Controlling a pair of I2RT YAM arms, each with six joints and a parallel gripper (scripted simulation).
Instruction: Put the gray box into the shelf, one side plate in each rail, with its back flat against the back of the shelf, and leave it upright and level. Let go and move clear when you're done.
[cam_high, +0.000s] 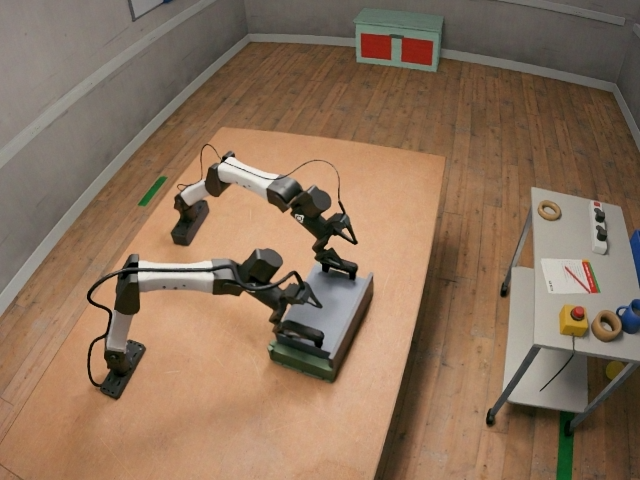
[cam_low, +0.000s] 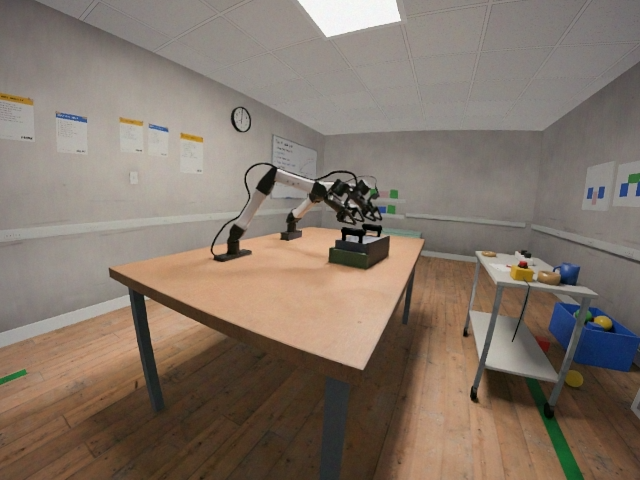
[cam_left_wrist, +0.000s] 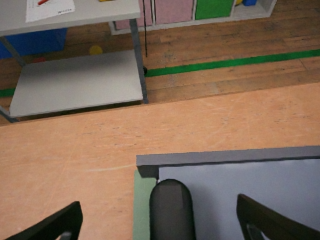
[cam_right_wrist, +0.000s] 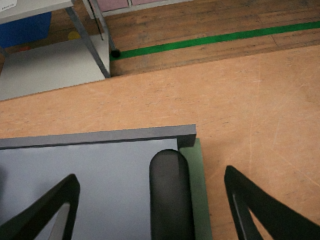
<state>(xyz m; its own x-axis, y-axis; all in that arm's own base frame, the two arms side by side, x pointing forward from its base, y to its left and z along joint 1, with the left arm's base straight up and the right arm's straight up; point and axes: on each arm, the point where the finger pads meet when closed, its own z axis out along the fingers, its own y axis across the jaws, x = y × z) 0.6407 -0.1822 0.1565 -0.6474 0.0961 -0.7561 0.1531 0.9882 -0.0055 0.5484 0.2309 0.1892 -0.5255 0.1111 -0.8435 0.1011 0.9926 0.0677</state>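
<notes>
The gray box (cam_high: 330, 297) (cam_low: 351, 246) (cam_left_wrist: 220, 182) (cam_right_wrist: 100, 185) sits upright and looks level in the green shelf (cam_high: 302, 360) (cam_low: 347, 256) (cam_left_wrist: 142, 210) (cam_right_wrist: 199, 175). No gap shows between the box and the gray shelf back (cam_high: 354, 321) (cam_left_wrist: 225, 157) (cam_right_wrist: 100, 138). The side plates inside the rails are hidden. My left gripper (cam_high: 337, 246) (cam_left_wrist: 158, 206) is open above the far black handle (cam_high: 338, 264) (cam_low: 372, 227) (cam_left_wrist: 172, 212). My right gripper (cam_high: 298, 314) (cam_right_wrist: 151, 176) is open above the near black handle (cam_high: 299, 331) (cam_low: 353, 234) (cam_right_wrist: 171, 195). Both fingers of each stand clear of the handles.
The shelf stands on the wooden table (cam_high: 227, 413) (cam_low: 248, 289) (cam_left_wrist: 60, 160) (cam_right_wrist: 260, 110), near its long edge on the cart side. The cart (cam_high: 558, 237) (cam_low: 560, 289) stands apart, beyond that edge. The two arms stand side by side.
</notes>
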